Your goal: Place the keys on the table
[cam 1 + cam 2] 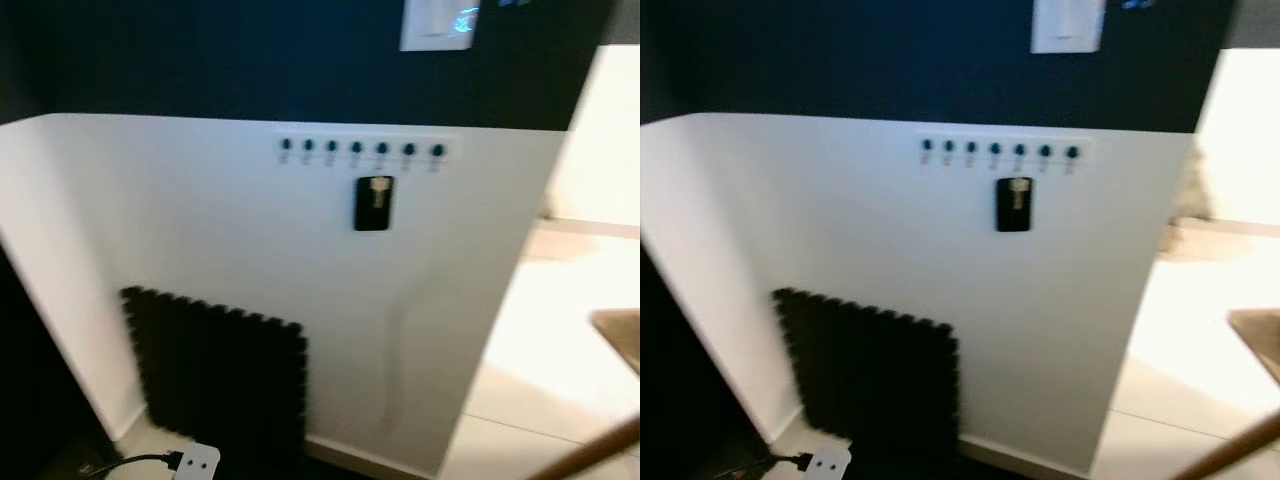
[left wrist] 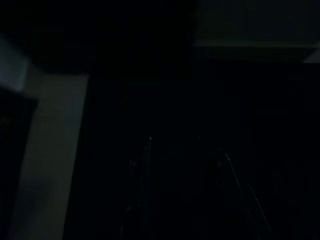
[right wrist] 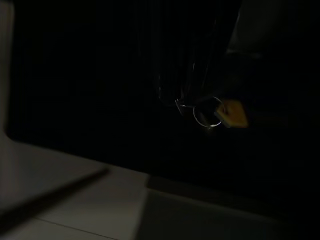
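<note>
Seven dark hooks (image 1: 357, 148) in one row on the white wall panel ahead of me; one black key fob (image 1: 373, 204) with a single key hanging below them. One black foam mat (image 1: 220, 372) leaning at the panel's foot, one white plug block (image 1: 196, 462), one light switch plate (image 1: 1067, 24) above. Off my right wrist: one wire ring (image 3: 206, 111) and one yellow tag (image 3: 234, 115).

A white half wall (image 1: 250, 290) is seen ahead, with a dark wall (image 1: 250, 60) above it. On the white half wall, near its top edge, a row of small dark hooks (image 1: 360, 150) is fixed. Against its base a black foam mat (image 1: 215, 370) is leaned, and a white plug socket (image 1: 196, 462) lies beside the mat. To the right of the half wall, a light tiled floor (image 1: 560, 370) is brightly lit.
</note>
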